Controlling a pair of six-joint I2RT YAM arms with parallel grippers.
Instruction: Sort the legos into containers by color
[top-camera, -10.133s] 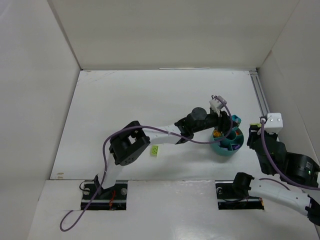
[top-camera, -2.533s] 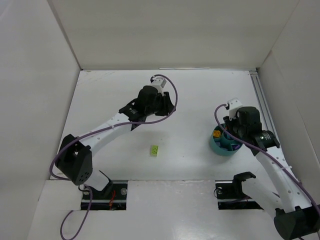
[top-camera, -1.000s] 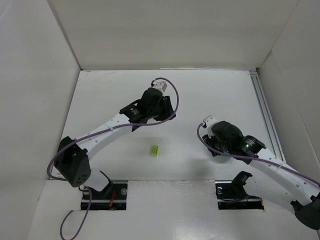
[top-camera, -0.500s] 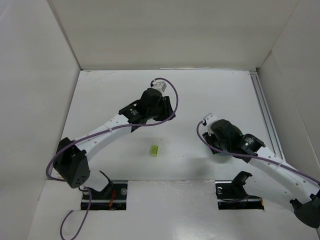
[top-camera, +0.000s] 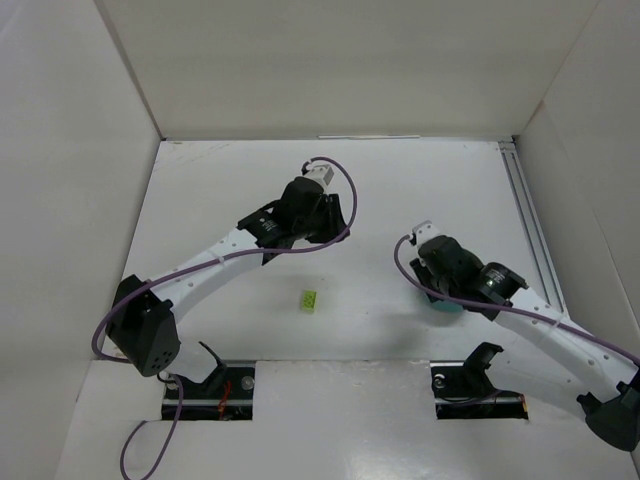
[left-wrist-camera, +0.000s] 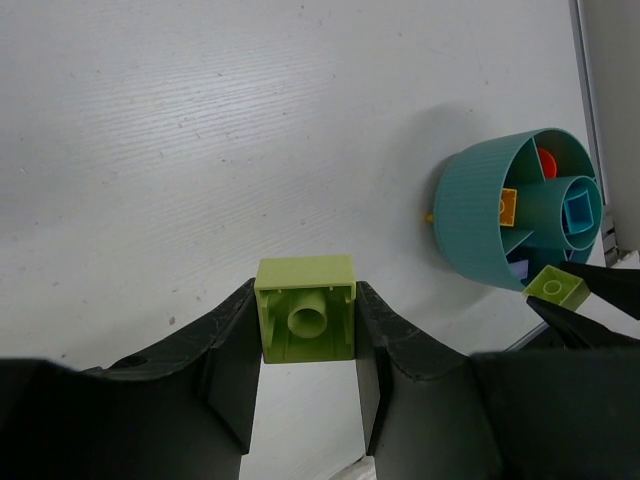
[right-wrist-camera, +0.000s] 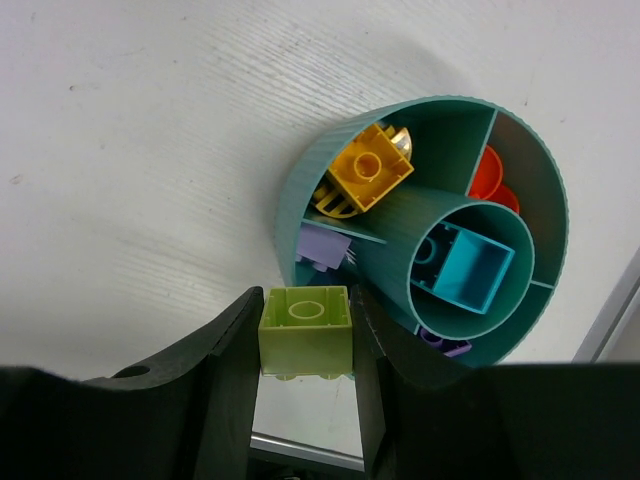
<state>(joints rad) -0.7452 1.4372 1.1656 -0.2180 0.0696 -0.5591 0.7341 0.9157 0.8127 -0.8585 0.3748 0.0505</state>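
Right wrist: teal brick inside bowl; top external hides it.

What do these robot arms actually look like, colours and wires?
The left arm and right arm match: white tubular links between chunky black joints, with a purple cable looping along each. Each ends in two broad black fingers.

Between the arms the table lies open, save one loose lime brick; the right arm seemingly overhangs the bowl.
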